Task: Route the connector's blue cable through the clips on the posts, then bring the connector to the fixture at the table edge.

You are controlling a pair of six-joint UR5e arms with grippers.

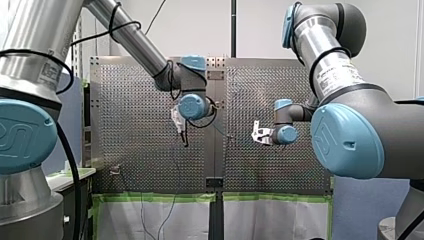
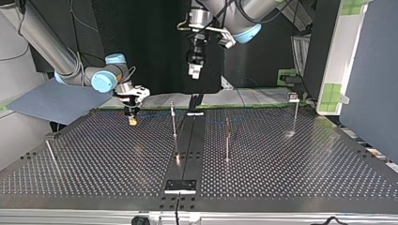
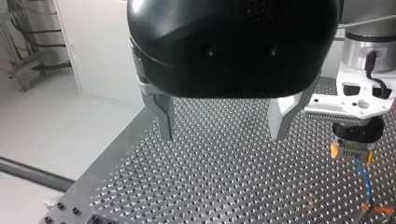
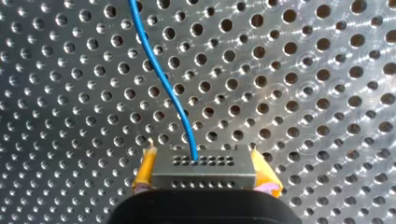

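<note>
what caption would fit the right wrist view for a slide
My right arm's jaws shut on the connector, its blue cable running ahead over the perforated table

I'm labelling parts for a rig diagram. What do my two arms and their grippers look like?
Both arms, my left arm and my right arm, are silver tubes with grey joints, light blue caps and black cables looped along them. My left gripper has a black housing and grey metal fingers. My right gripper is black with yellow pads.

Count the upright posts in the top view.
3: the left post left of the centre strip, the middle post right of it, the right post toward the far right. A slanted rod at the left edge may be another.
</note>
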